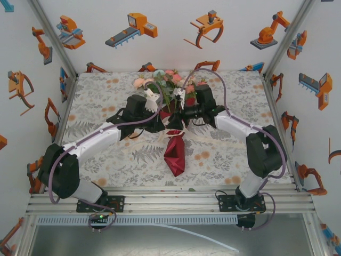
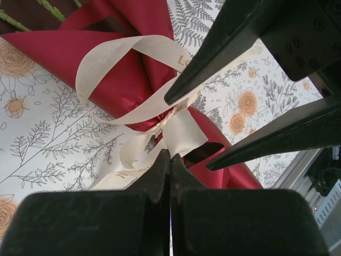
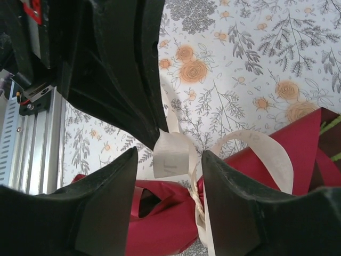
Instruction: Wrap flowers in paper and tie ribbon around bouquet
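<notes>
Bouquet (image 1: 175,145) at table (image 1: 101,101) centre: ribbon (image 2: 184,132) end pinched by the left gripper (image 2: 169,154), with the right gripper (image 3: 170,151) open around it.

The bouquet is laid at the middle of the patterned table, with the flowers (image 1: 171,79) directed toward the far edge and the dark red paper (image 1: 175,160) cone tapered toward the arm bases. The cream ribbon is looped and tied around the narrow waist of the paper. The left gripper is fully closed, and a short ribbon end is seen clamped at its tips. The right gripper is held with a clear gap between its fingers — the clamped ribbon end is located in that gap, and contact with either finger cannot be confirmed.
</notes>
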Controlling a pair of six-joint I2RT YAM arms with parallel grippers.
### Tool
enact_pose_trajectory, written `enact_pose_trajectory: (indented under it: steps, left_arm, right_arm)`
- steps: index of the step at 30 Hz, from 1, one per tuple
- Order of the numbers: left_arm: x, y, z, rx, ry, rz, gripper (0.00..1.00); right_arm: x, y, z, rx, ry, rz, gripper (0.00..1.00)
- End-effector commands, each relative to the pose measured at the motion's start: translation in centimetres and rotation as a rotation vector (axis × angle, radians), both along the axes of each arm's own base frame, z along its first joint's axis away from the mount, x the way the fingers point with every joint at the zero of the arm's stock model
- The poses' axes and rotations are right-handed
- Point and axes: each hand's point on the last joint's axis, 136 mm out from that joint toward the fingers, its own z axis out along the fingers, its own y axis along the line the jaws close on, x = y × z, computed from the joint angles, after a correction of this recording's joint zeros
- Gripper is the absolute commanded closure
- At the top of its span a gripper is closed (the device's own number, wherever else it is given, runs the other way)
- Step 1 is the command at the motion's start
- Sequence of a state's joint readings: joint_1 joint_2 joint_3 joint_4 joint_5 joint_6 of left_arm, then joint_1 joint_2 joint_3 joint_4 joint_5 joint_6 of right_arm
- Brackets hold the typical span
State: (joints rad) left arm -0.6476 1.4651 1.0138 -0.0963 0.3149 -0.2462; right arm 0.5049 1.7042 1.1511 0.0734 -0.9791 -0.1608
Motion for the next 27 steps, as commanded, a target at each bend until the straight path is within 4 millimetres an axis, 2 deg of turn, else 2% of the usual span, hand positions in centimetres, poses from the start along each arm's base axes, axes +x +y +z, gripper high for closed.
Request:
enact_pose_trajectory:
  steps: [1, 7, 10, 12, 16, 18, 23, 27]
  left_arm:
    - [0.2, -0.5, 1.4, -0.012, -0.030, -0.024, 1.00]
    - [0.3, -0.6, 1.3, -0.015, -0.029, -0.024, 1.00]
    - [0.5, -0.6, 1.7, -0.021, -0.037, -0.019, 1.00]
    - [0.6, -0.6, 2.2, -0.028, -0.044, -0.009, 0.98]
    - [0.5, -0.3, 3.5, -0.023, -0.039, -0.001, 0.76]
    - [0.3, 0.3, 4.2, -0.010, -0.038, 0.015, 0.68]
    - [1.0, 3.4, 5.4, -0.055, 0.012, 0.163, 0.53]
    - [3.1, 6.9, 4.6, -0.093, 0.090, 0.336, 0.45]
  right_arm:
    - [-0.5, 0.5, 0.7, 0.030, -0.037, 0.051, 0.59]
    - [-0.7, 0.8, 1.1, 0.039, -0.030, 0.073, 0.83]
    - [-0.8, 0.7, 1.4, 0.036, -0.042, 0.079, 1.00]
    - [-1.1, 0.6, 2.1, 0.040, -0.055, 0.085, 1.00]
    - [-1.8, 0.0, 3.4, 0.020, -0.077, 0.080, 1.00]
    - [-2.3, -0.5, 3.4, 0.005, -0.089, 0.074, 1.00]
    - [-3.9, -1.8, 2.4, -0.045, -0.092, 0.060, 1.00]
    - [-4.8, -2.5, 1.8, -0.070, -0.089, 0.054, 1.00]
